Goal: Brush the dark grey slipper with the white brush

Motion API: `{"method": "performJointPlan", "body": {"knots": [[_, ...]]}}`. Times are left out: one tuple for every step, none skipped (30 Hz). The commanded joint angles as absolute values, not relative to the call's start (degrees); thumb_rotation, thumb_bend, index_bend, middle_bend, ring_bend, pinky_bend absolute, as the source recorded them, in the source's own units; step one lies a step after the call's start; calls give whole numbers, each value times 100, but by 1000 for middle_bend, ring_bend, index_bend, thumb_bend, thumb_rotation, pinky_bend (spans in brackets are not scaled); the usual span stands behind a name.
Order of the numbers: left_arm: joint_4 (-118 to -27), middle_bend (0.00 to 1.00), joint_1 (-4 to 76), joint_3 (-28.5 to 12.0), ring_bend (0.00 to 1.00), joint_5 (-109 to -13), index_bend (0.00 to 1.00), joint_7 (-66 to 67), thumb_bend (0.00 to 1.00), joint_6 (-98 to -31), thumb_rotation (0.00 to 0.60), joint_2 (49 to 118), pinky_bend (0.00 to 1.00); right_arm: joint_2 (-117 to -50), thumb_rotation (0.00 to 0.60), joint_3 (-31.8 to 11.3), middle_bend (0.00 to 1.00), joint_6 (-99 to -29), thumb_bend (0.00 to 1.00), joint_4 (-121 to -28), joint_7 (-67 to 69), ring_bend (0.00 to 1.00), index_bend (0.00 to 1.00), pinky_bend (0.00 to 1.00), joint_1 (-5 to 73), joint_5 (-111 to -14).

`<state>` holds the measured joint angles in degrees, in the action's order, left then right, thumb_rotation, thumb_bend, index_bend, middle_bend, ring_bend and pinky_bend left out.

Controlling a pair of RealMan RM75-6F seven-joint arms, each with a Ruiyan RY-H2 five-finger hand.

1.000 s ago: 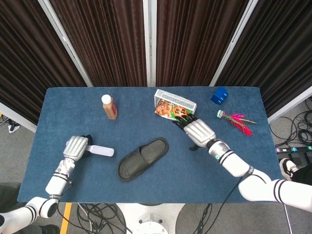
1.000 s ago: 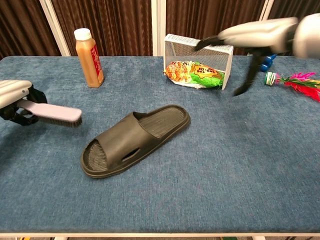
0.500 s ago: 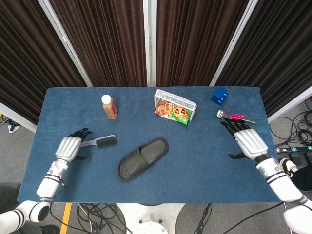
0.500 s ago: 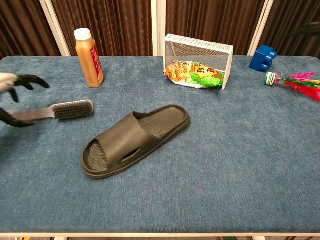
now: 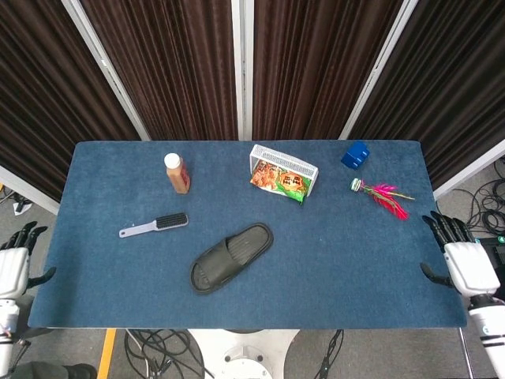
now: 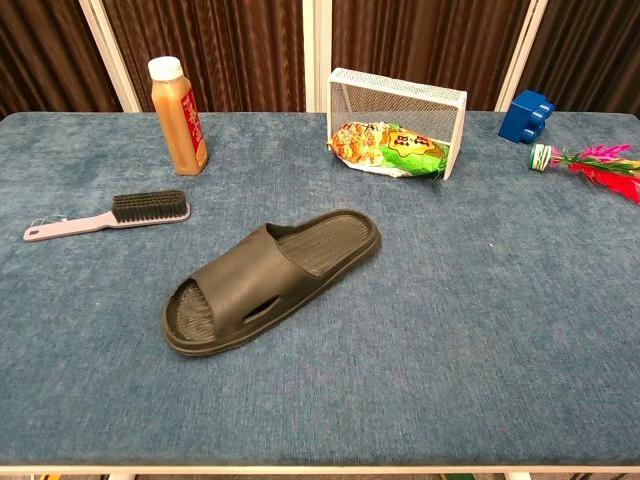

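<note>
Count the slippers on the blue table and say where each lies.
1. The dark grey rubber slipper lies near the middle of the blue cloth-covered table, to the right of the white brush with dark bristles. Neither view shows a second slipper.

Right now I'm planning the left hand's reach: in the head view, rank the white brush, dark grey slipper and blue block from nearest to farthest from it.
From the left hand, off the table's left edge:
1. White brush, left side of the table.
2. Dark grey slipper, centre front.
3. Blue block, far right corner.
</note>
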<state>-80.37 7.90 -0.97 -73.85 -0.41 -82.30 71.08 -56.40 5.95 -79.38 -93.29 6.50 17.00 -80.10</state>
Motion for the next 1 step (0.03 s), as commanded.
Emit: {"method": "performJointPlan", "body": {"knots": [[-8408,232,441,106,210,-7596,247,97,231,-8668,600,6939,346,-5729,600,617,18,-8267,210,-9313,656,0,0,0,1398,-8174]]}}
